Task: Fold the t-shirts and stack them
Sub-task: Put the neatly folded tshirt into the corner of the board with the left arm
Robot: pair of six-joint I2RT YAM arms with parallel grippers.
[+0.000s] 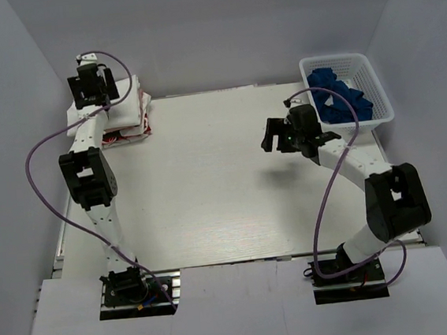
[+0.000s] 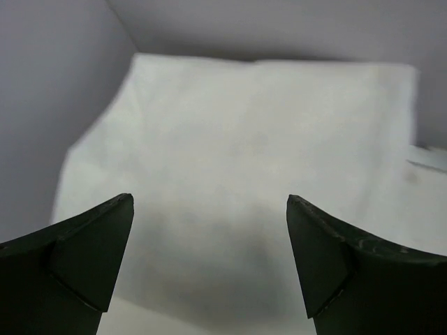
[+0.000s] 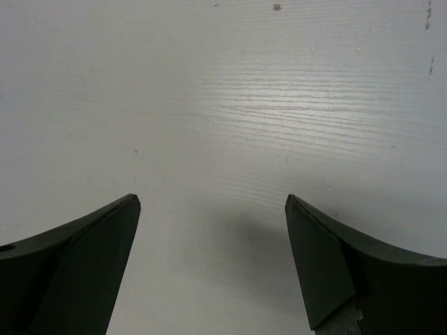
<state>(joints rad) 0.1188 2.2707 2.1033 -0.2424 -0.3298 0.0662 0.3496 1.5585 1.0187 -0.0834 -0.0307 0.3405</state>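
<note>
A stack of folded t-shirts point(image 1: 127, 113) lies at the table's far left corner, white on top with red-and-white print showing at its lower edge. My left gripper point(image 1: 91, 87) hovers over the stack, open and empty. In the left wrist view the white top shirt point(image 2: 265, 139) fills the frame between my open fingers point(image 2: 91, 251). My right gripper point(image 1: 284, 134) is open and empty above the bare table, right of centre. The right wrist view shows only the white tabletop point(image 3: 223, 105). No pink shirt is visible.
A white basket point(image 1: 374, 82) holding blue cloth point(image 1: 342, 99) stands at the far right corner. Grey walls close in on the left, back and right. Purple cables loop off both arms.
</note>
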